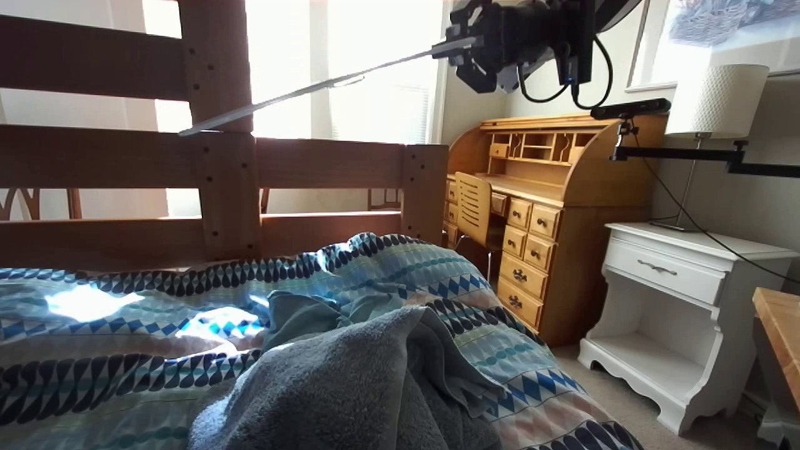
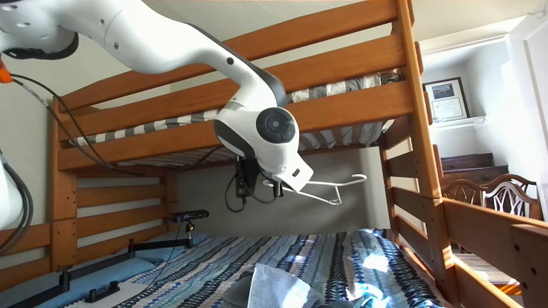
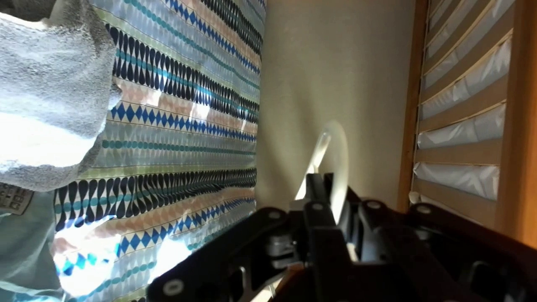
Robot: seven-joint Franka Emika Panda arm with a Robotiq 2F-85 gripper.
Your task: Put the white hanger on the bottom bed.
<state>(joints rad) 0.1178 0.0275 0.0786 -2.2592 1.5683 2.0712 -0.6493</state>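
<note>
White hanger (image 1: 326,82), clamped in pincer (image 3: 322,183) — aloft

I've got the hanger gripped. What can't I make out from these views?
White hanger: in an exterior view, the arm's white wrist hides its gripped stretch; in the wrist view, the end effector covers part of it.
Grey blanket: cut off by the bottom edge in both exterior views, by the left edge in the wrist view.
Label: wrist view, print too blurred to read.
</note>
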